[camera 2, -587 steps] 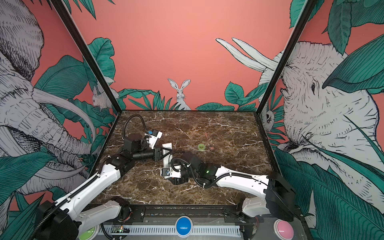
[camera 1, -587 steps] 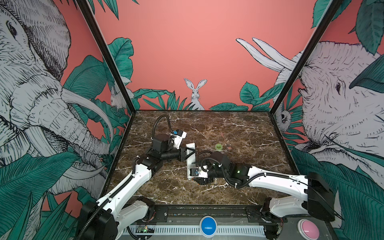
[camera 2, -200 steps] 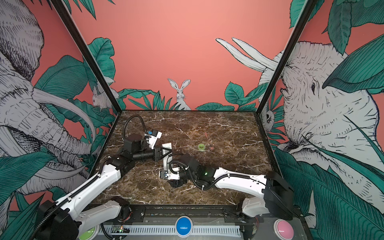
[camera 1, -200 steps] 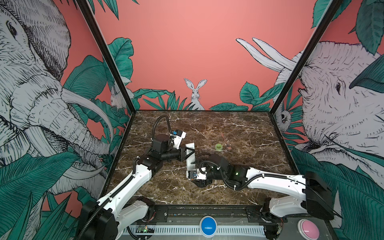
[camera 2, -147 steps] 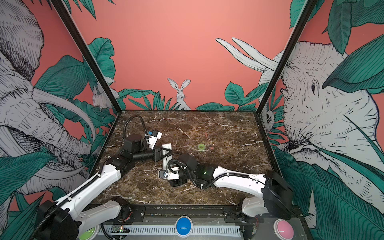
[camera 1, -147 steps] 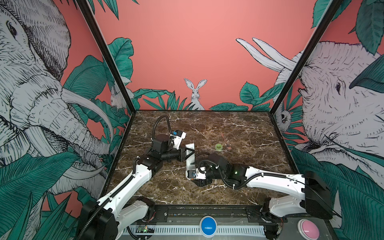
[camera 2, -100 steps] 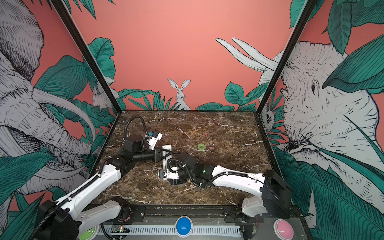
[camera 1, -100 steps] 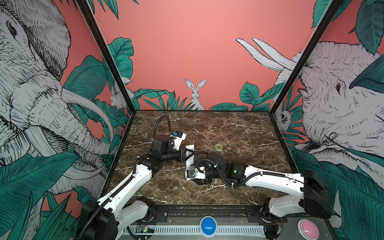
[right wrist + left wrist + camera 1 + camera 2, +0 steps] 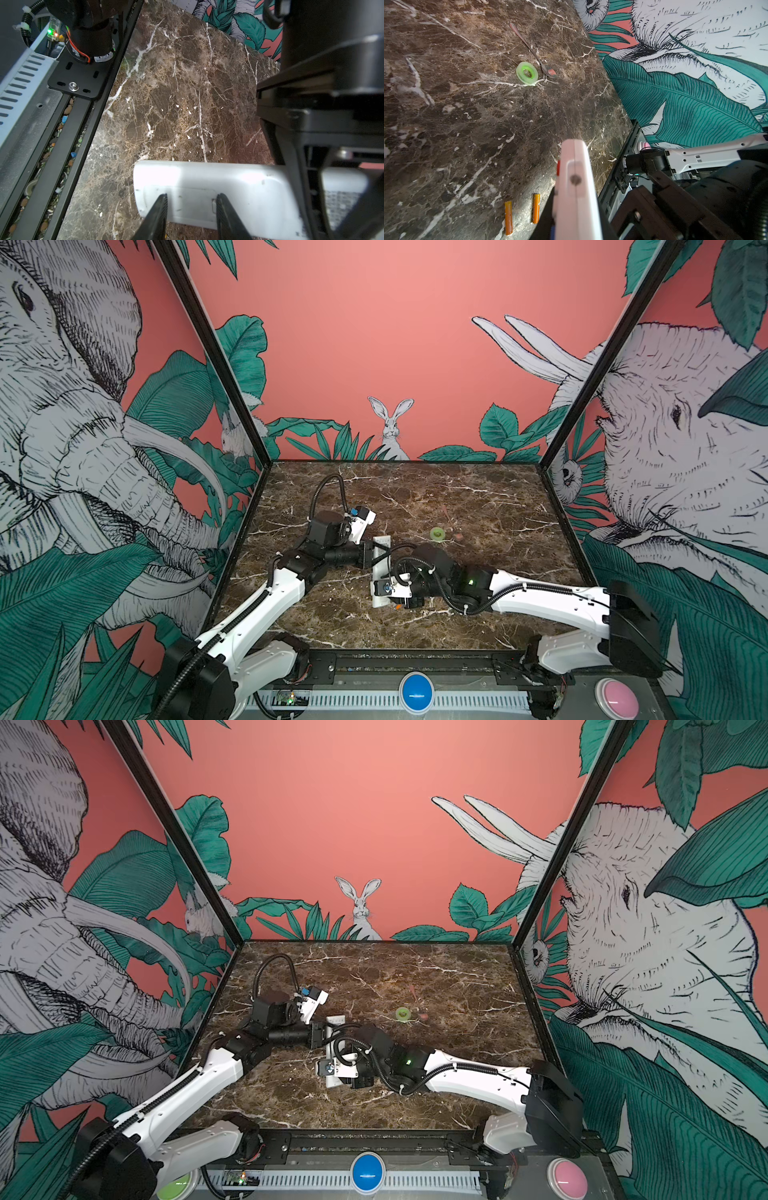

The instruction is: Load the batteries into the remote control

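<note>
Left gripper (image 9: 371,554) clamps the white remote control (image 9: 228,182) back-up, steadying it. Right gripper (image 9: 191,198), jaws partly apart and holding nothing, rests its tips on the back cover (image 9: 188,211), likely to open it; the batteries (image 9: 508,217) wait alongside on the table (image 9: 467,104)

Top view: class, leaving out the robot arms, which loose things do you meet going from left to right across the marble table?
remote control → green roll → spoon
</note>
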Tool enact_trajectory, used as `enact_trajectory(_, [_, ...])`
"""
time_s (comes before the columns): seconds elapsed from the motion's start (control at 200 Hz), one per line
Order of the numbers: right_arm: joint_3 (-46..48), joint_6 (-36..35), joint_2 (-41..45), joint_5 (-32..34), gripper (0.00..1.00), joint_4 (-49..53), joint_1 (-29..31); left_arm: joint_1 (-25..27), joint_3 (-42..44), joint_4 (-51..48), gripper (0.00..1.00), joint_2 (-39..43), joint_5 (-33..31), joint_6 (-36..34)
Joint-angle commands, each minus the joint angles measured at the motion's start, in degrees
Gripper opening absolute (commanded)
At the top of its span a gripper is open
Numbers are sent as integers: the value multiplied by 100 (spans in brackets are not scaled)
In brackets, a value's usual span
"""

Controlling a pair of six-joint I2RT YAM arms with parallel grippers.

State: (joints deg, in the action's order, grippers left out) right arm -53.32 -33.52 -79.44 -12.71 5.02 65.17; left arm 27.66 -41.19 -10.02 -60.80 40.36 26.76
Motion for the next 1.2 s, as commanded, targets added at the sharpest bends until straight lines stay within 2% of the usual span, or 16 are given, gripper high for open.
enact_trajectory(0.0, [32, -1, -25, -567, 34, 342, 92, -4, -257, 641, 0, 95, 104, 61])
enact_trajectory(0.905, [69, -23, 101, -562, 12, 372, 87, -12, -249, 530, 0, 104, 31, 20])
enact_trajectory(1.035, [124, -15, 187, -488, 19, 278, 84, -6, -237, 528, 0, 105, 36, 8])
enact_trajectory(1.195, [223, -24, 428, -247, 38, 19, 87, -12, -227, 528, 0, 96, 83, 0])
